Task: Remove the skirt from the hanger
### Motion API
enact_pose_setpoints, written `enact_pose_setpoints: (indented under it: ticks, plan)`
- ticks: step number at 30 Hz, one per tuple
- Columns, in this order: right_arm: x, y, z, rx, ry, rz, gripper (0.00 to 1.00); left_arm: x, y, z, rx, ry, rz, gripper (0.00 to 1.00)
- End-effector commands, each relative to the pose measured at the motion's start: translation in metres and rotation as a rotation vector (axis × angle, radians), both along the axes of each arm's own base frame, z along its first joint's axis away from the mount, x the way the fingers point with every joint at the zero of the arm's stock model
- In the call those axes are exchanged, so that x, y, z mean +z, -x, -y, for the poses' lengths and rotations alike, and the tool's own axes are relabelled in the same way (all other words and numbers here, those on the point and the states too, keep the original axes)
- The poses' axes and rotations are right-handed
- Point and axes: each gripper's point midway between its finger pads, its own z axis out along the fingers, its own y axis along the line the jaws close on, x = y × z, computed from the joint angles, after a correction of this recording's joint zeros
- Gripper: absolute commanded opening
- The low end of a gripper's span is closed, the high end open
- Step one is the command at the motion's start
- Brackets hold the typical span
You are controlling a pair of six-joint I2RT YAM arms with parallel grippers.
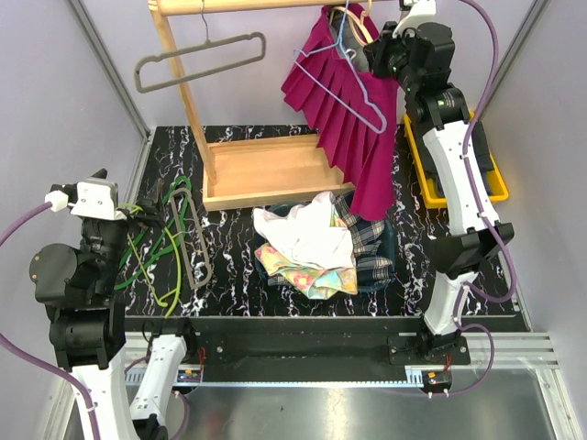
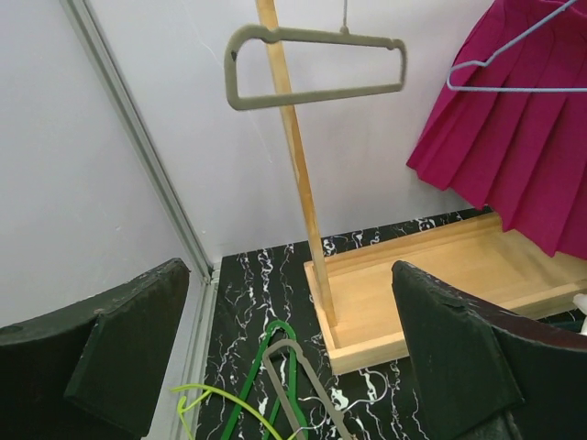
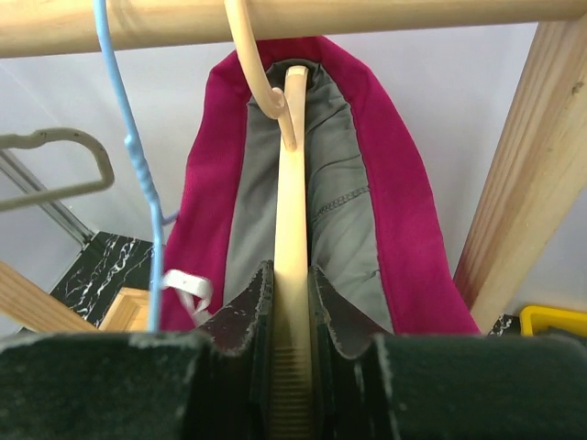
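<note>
My right fingers [image 3: 246, 316] are clamped on the wooden hanger [image 3: 292, 211], one pad on each side of its arm. The skirt [image 3: 404, 211] is draped over that hanger just beyond the fingertips, magenta cloth and grey lining spreading to both sides, and it hangs down toward the worktop [image 1: 238, 266]. The hanger's hook sits over the rail [image 3: 367, 16], beside a blue hanger [image 3: 138, 156]. My left fingers [image 2: 128, 339] are spread wide, gripping nothing, above the green hangers [image 2: 273, 330] near the worktop's left edge, well apart from the skirt.
</note>
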Motion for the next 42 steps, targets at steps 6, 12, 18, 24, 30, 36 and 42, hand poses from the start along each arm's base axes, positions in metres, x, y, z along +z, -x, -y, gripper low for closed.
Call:
enact_pose_setpoints:
  ticks: [6,12,18,24,30,36,42]
  plan:
    - [0.081,0.025,0.010,-0.019,-0.051,0.203,0.00,0.006,0.002,-0.004,0.022,-0.015,0.028,0.99]
    - [0.112,0.051,0.019,-0.027,-0.053,0.273,0.00,0.008,0.004,-0.001,0.008,-0.003,0.033,0.99]
    - [0.144,0.072,0.031,-0.049,-0.058,0.362,0.00,0.008,0.006,-0.001,0.010,-0.009,0.030,0.99]
    - [0.164,0.081,0.029,-0.020,-0.077,0.426,0.00,0.007,0.006,-0.002,0.011,-0.010,0.026,0.99]
    - [0.167,0.086,0.034,-0.038,-0.070,0.433,0.00,0.004,0.008,-0.003,0.018,-0.012,0.025,0.99]
    - [0.118,0.100,0.043,-0.060,-0.007,0.298,0.00,0.007,0.010,-0.001,0.008,-0.003,0.031,0.99]
    - [0.069,0.140,0.062,-0.103,0.008,0.229,0.00,0.011,0.015,0.004,-0.016,0.002,0.044,0.99]
